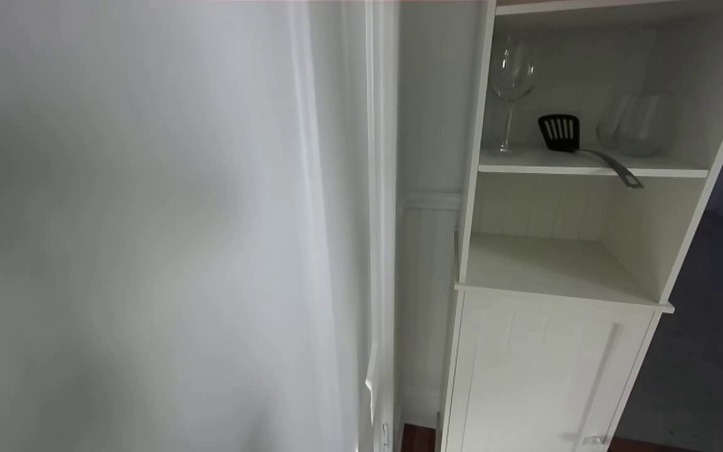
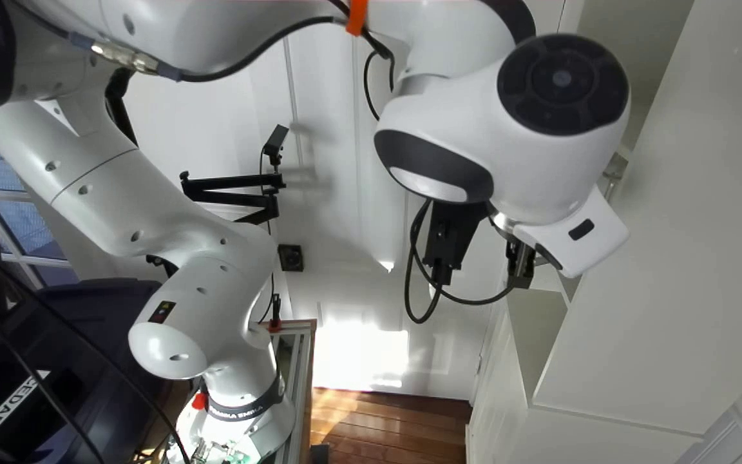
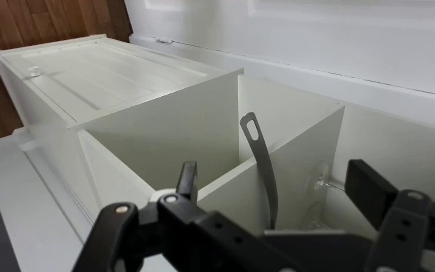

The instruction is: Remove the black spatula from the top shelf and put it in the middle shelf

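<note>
While one gripper (image 3: 273, 177) gapes wide, one black spatula (image 1: 563, 145) overhangs one shelf (image 1: 543, 169), upper right in an exterior view.

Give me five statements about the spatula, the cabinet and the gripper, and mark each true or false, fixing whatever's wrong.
1. The black spatula rests on the top shelf. True.
2. Its handle juts out beyond that shelf's front. True.
3. The handle is gripped. False: the gripper stands open, apart from it.
4. The middle shelf sits directly above the cupboard door. True.
5. The spatula is alone on its shelf. False: a stemmed glass stands there too.
</note>
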You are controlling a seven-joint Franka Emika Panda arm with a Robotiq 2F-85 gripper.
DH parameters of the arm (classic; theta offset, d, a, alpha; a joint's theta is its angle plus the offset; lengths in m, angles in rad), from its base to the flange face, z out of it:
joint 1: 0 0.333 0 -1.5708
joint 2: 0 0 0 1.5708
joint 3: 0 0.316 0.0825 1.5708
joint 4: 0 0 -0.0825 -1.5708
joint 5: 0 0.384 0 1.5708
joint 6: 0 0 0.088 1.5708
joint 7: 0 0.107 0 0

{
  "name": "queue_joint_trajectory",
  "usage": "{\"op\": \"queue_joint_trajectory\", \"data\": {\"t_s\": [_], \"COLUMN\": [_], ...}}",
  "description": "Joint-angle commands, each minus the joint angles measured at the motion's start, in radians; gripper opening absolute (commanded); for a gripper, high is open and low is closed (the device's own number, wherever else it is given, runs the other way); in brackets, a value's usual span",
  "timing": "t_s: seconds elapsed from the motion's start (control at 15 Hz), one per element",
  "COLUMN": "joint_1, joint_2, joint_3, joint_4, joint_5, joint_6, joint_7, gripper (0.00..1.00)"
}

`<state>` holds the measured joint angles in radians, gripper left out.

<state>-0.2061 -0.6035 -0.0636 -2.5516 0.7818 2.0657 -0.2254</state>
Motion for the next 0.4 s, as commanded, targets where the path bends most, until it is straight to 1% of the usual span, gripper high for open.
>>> {"op": "queue_joint_trajectory", "data": {"t_s": [0.0,0.13,0.2,0.33], "joint_1": [0.016,0.020,0.034,0.033], "joint_2": [-0.124,-0.158,-0.115,-0.145], "joint_3": [-0.063,-0.077,-0.082,-0.089], "joint_4": [0.020,0.032,0.026,0.029], "joint_5": [-0.111,-0.124,-0.103,-0.110], "joint_6": [-0.116,-0.141,-0.101,-0.114], "joint_7": [0.054,0.063,0.036,0.043], "gripper": [1.00,1.00,1.00,1.00]}}
